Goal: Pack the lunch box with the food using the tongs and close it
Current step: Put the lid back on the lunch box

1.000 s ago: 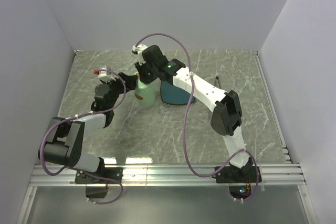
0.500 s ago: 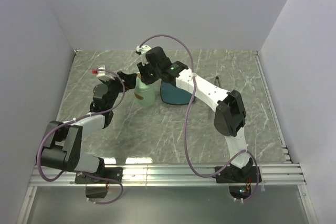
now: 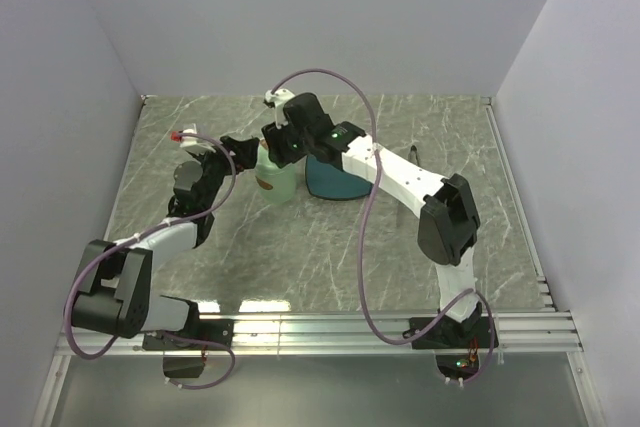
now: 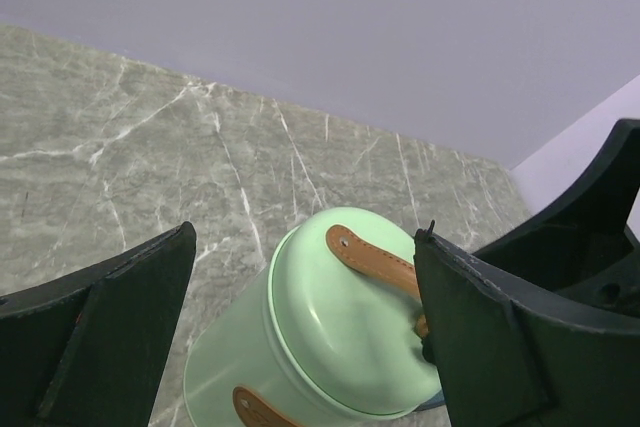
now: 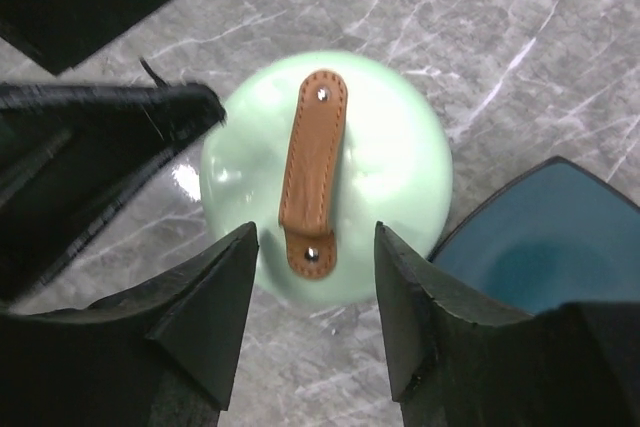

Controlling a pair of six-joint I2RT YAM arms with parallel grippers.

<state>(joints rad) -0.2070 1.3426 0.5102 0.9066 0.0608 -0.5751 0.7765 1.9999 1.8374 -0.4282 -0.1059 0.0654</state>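
Note:
The mint-green lunch box (image 3: 276,181) stands upright on the marble table with its lid (image 5: 400,162) on. The lid's brown strip handle (image 5: 313,172) shows from above. My right gripper (image 5: 315,232) hovers open just over the near end of that handle, holding nothing. My left gripper (image 4: 305,237) is open wide around the lunch box (image 4: 340,347) from the left. Its right finger (image 4: 500,337) is close against the lid's edge and the other stands apart. No food shows. A thin dark piece (image 3: 413,154) right of the plate may be the tongs.
A dark teal square plate (image 3: 330,183) sits right beside the lunch box, and it looks bare in the right wrist view (image 5: 540,257). The right arm (image 3: 400,179) reaches across above it. Pale walls close the table on three sides.
My right gripper has opened and let go of the lid's handle, and it has lifted slightly. The lid stays on the lunch box. The left gripper has barely moved.

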